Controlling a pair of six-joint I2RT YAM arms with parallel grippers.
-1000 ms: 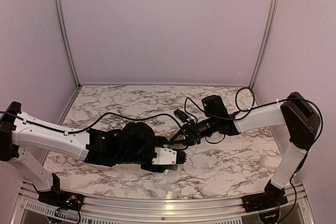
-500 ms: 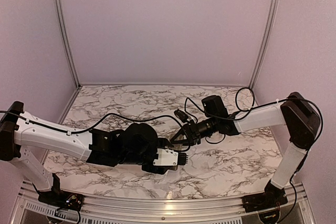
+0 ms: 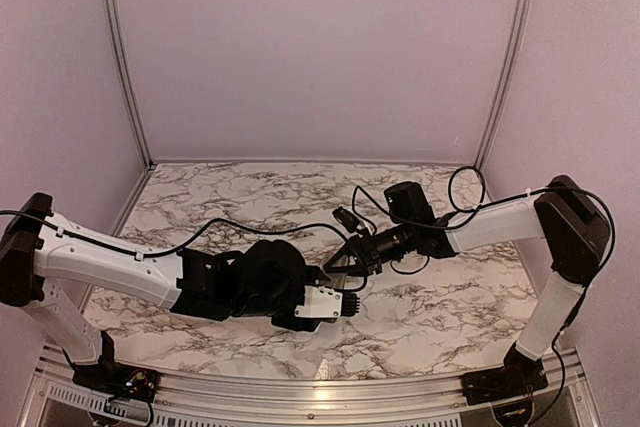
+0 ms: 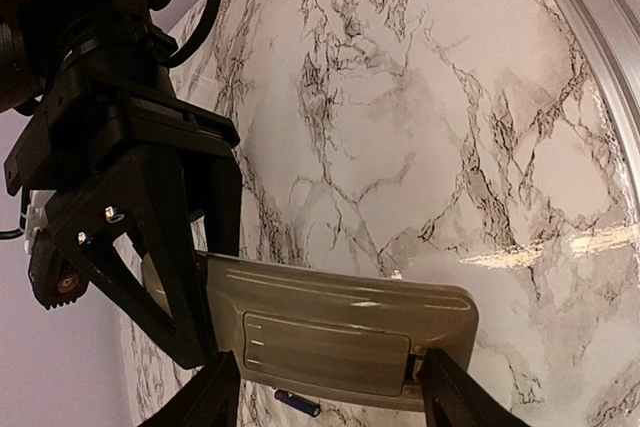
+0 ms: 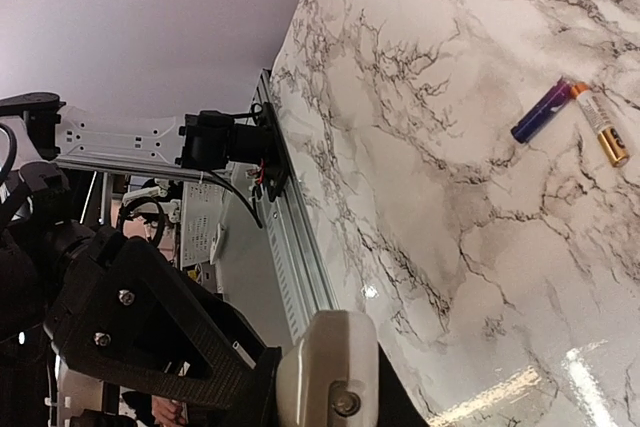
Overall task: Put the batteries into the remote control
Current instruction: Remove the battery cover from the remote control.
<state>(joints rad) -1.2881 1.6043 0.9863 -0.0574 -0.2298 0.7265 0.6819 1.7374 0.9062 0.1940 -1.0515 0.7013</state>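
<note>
The remote control (image 4: 340, 312) shows its grey-tan back with the rectangular battery panel. It is held above the marble table (image 4: 420, 97). My right gripper (image 4: 150, 247) is shut on its left end. In the right wrist view the remote's rounded end (image 5: 325, 357) sits between that gripper's (image 5: 320, 392) fingers. My left gripper (image 4: 330, 387) is open, one finger (image 4: 215, 392) at each end of the panel along the remote's lower edge. A purple battery (image 5: 540, 112) and a gold battery (image 5: 603, 132) lie together on the table. One purple battery (image 4: 298, 403) shows under the remote.
Both grippers (image 3: 335, 287) meet at the table's middle near the front. The aluminium front rail (image 5: 300, 247) runs along the table's near edge. Purple walls enclose the back and sides. A black cable loops over the right arm (image 3: 470, 227).
The left arm has shifted slightly right and nearer the right gripper. The right arm has held still with the remote.
</note>
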